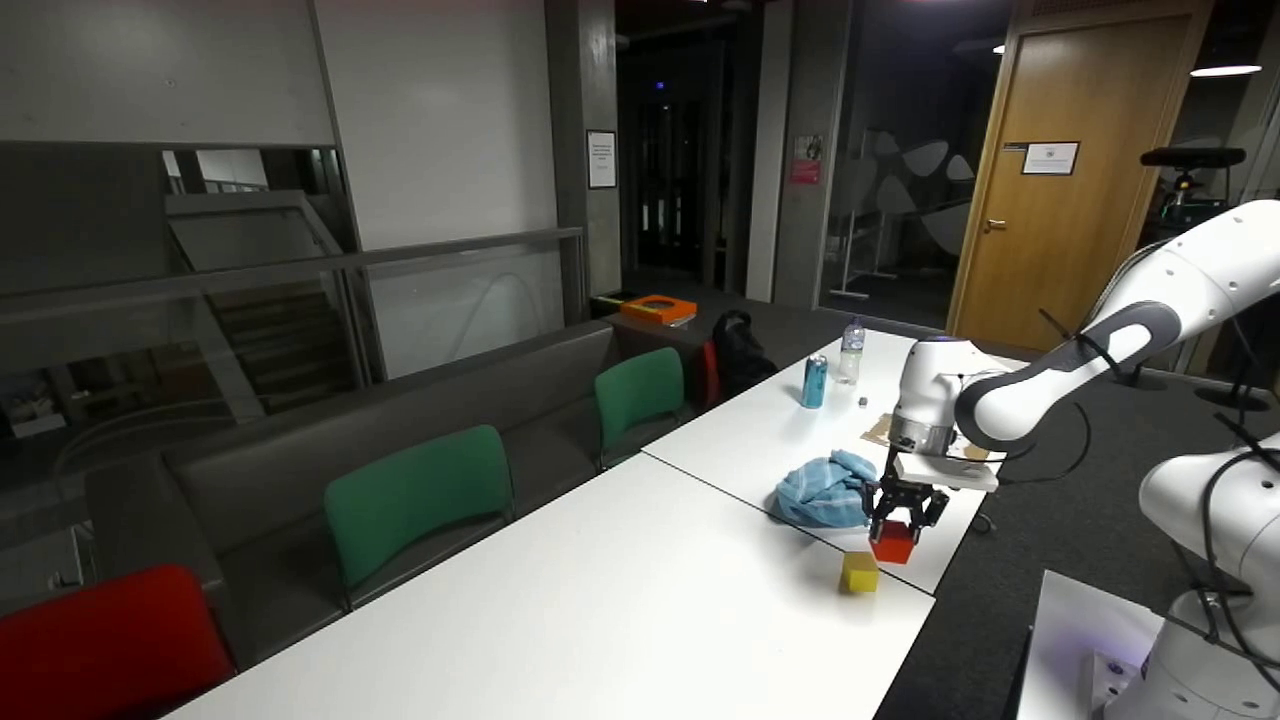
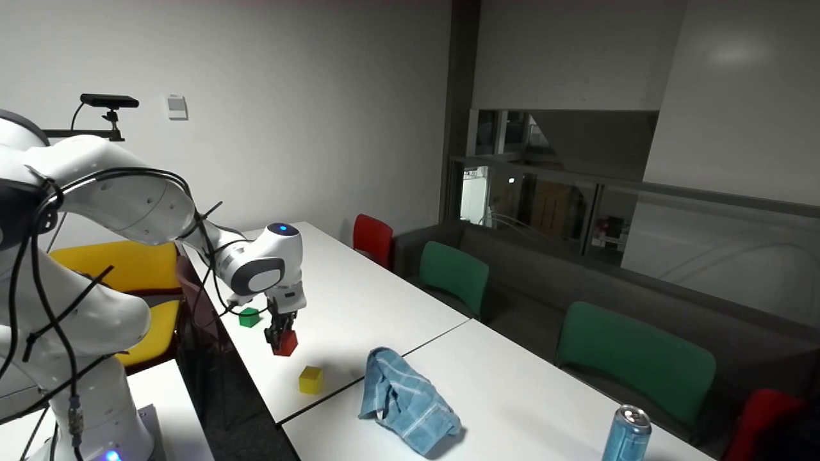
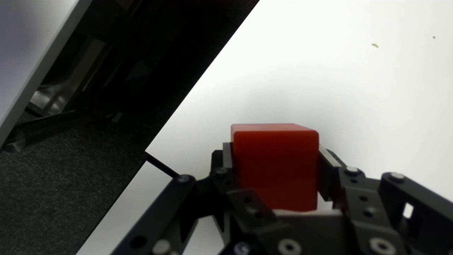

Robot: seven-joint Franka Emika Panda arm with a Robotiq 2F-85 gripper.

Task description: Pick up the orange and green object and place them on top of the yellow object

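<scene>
My gripper [image 3: 277, 156] is shut on the orange block [image 3: 276, 177], a reddish cube pinched between both finger pads. Held this way, the orange block [image 2: 286, 344] appears raised off the white table. In both exterior views the small yellow block [image 1: 859, 573] sits on the tabletop close to the table seam, just beside and lower than the held cube. It does not show in the wrist view. A green block [image 2: 249, 317] rests near the table's edge, behind the gripper in an exterior view, partly crossed by a cable of the arm.
A crumpled light-blue cloth [image 1: 825, 490] lies across the seam from the yellow block [image 2: 311, 380]. Farther along stand a blue can [image 1: 815, 382] and a clear bottle [image 1: 851, 352]. Table edge and dark floor [image 3: 88, 170] are close by the gripper. Green chairs [image 2: 453, 275] line the far side.
</scene>
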